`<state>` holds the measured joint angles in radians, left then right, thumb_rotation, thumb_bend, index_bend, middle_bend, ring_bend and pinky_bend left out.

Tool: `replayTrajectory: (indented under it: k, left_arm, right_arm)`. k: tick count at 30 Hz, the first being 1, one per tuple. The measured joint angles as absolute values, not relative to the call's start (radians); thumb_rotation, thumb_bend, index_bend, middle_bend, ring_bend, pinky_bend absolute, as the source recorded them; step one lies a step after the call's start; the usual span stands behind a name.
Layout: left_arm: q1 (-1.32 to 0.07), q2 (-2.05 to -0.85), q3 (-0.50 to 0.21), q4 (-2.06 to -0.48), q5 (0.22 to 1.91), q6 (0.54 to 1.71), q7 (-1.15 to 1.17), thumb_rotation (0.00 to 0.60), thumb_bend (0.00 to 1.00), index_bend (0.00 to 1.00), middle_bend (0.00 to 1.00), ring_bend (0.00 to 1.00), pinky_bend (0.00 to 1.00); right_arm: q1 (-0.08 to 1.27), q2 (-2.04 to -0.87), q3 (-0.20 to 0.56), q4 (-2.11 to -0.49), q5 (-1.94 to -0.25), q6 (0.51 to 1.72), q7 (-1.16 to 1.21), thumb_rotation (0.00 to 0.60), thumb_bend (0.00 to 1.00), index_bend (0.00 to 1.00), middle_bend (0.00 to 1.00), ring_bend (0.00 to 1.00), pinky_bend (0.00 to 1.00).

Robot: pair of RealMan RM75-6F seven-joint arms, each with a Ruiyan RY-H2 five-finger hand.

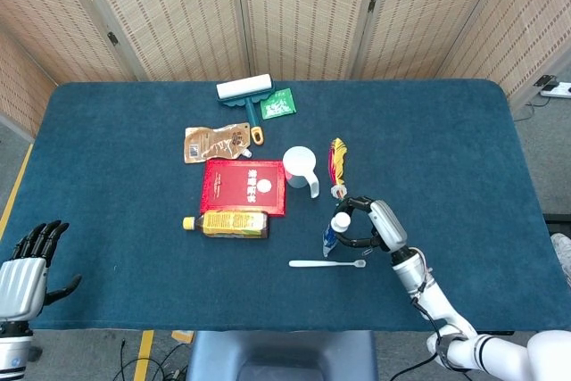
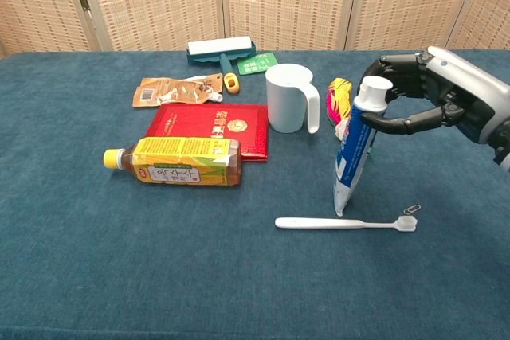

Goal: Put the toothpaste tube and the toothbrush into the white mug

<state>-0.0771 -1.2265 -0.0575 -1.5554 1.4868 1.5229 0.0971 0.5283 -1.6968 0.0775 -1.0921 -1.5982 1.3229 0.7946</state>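
We see a blue-clothed table (image 2: pixel 80 276); around the white mug (image 2: pixel 287 98) lie a red book (image 2: pixel 209 129) and bottle (image 2: pixel 177 162) left, toothbrush (image 2: pixel 343 223) in front, perhaps a paperclip (image 2: pixel 411 209) beside it

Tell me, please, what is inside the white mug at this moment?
Nothing shows in the white mug: the head view sees only a white inside. The toothpaste tube hangs from the right hand, and the toothbrush lies on the table. The chest view hides the mug's bottom.

mug (image 2: pixel 287 98) right of book (image 2: pixel 210 130) | toothbrush (image 2: pixel 344 223) before mug
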Motion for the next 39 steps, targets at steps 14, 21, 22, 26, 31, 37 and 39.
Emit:
replayTrajectory:
  k: [14,21,22,26,31,37,39]
  left_arm:
    - [-0.078,-1.220,-0.058,-1.572,1.495,1.530,0.113,0.600,0.24,0.15,0.15,0.12,0.20]
    - [-0.085,-1.222,-0.057,-1.581,1.500,1.522,0.126,0.600,0.24,0.15,0.15,0.12,0.20]
    - [-0.085,-1.221,-0.057,-1.583,1.499,1.522,0.127,0.600,0.24,0.15,0.15,0.12,0.20]
    - [-0.083,-1.221,-0.056,-1.585,1.494,1.522,0.130,0.600,0.24,0.15,0.15,0.12,0.20]
    - [-0.082,-1.226,-0.053,-1.582,1.492,1.517,0.129,0.600,0.24,0.15,0.15,0.12,0.20]
    - [-0.082,-1.231,-0.051,-1.572,1.491,1.515,0.119,0.600,0.24,0.15,0.15,0.12,0.20]
    - [-0.080,-1.232,-0.050,-1.566,1.489,1.515,0.114,0.600,0.24,0.15,0.15,0.12,0.20]
  right_arm:
    - [0.496,-1.501,0.017,-1.127,-1.609,1.289,0.711,0.600,0.15,0.00,0.11,0.17,0.18]
    - [0.495,-1.365,0.015,-1.255,-1.590,1.249,0.599,0.600,0.14,0.00,0.22,0.19,0.18]
    - [0.495,-1.356,0.014,-1.271,-1.588,1.243,0.576,0.600,0.13,0.02,0.26,0.22,0.19]
    - [0.494,-1.312,0.004,-1.353,-1.575,1.205,0.430,0.600,0.12,0.17,0.37,0.32,0.23]
    - [0.491,-1.276,-0.011,-1.454,-1.547,1.153,0.215,0.600,0.09,0.24,0.39,0.34,0.25]
    - [0.485,-1.300,-0.019,-1.506,-1.483,1.092,-0.019,0.600,0.09,0.27,0.39,0.34,0.26]
    - [0.484,-1.331,-0.018,-1.497,-1.460,1.076,-0.083,0.600,0.09,0.28,0.39,0.34,0.26]
